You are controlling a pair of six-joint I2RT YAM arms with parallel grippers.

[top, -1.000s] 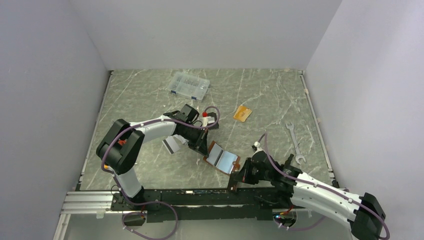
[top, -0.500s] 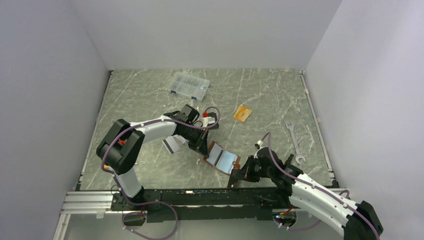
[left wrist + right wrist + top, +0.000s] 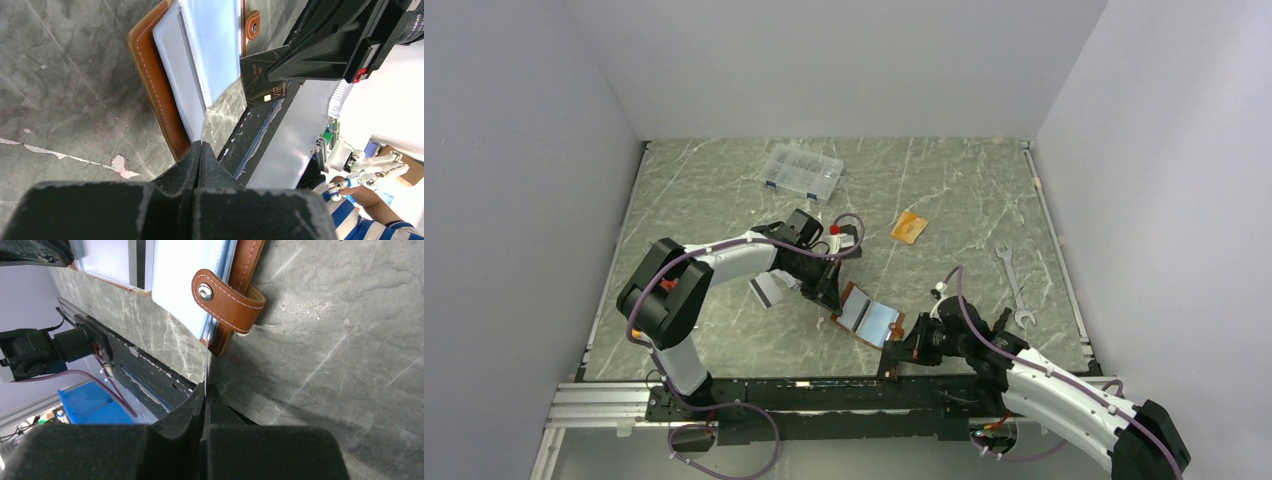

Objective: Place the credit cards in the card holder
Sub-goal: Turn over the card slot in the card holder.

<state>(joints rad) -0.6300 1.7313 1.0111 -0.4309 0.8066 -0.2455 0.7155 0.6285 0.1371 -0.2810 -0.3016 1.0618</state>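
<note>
Top external view: at the table's (image 3: 984,200) near edge the right arm (image 3: 1044,385) lies low, stretched leftward from the near right corner. Its right gripper (image 3: 205,390) is clenched on a dark card (image 3: 262,82), held on edge just beside the strap (image 3: 220,300) of the card holder (image 3: 871,318). That holder lies open, sleeves up, near the middle of the near edge. The left arm (image 3: 724,255) arches up from the near left corner and bends down, the left gripper (image 3: 200,149) pinched on the holder's opposite edge. Beyond lie a silver card (image 3: 764,290), a wrench (image 3: 1014,285), an orange card (image 3: 909,227) and, toward the far edge, a clear box (image 3: 802,172).
</note>
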